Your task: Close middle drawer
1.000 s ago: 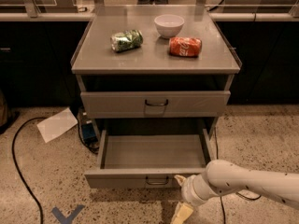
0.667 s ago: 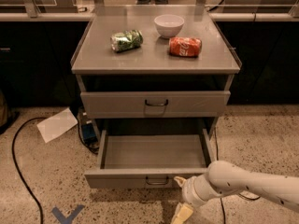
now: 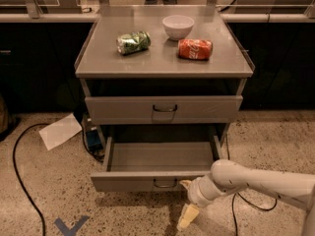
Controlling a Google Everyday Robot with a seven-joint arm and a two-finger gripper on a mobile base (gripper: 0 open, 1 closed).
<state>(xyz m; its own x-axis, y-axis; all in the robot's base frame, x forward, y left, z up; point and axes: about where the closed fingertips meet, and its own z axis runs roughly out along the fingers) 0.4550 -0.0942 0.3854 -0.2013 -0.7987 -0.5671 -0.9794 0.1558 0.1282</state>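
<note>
The middle drawer [image 3: 147, 181] is pulled far out below the closed upper drawer [image 3: 164, 109]. It is a grey metal tray with nothing in it, and a small dark loop handle [image 3: 165, 183] sits at the centre of its front. My gripper [image 3: 187, 200] is low at the right end of the drawer front, just right of the handle. Its pale fingers are spread: one fingertip [image 3: 185, 183] is against the drawer front and the other [image 3: 188, 217] points down toward the floor. The white arm [image 3: 256, 181] comes in from the right. The lowest drawer is hidden under the open one.
The cabinet top [image 3: 162, 63] holds a green can [image 3: 133, 42], a white bowl [image 3: 178, 26] and a red can on its side [image 3: 195, 49]. On the floor to the left are a sheet of paper [image 3: 60, 131], a black cable [image 3: 19, 176] and blue tape [image 3: 71, 226].
My arm and gripper have edged slightly left toward the drawer front. The drawer stands out a little less than before.
</note>
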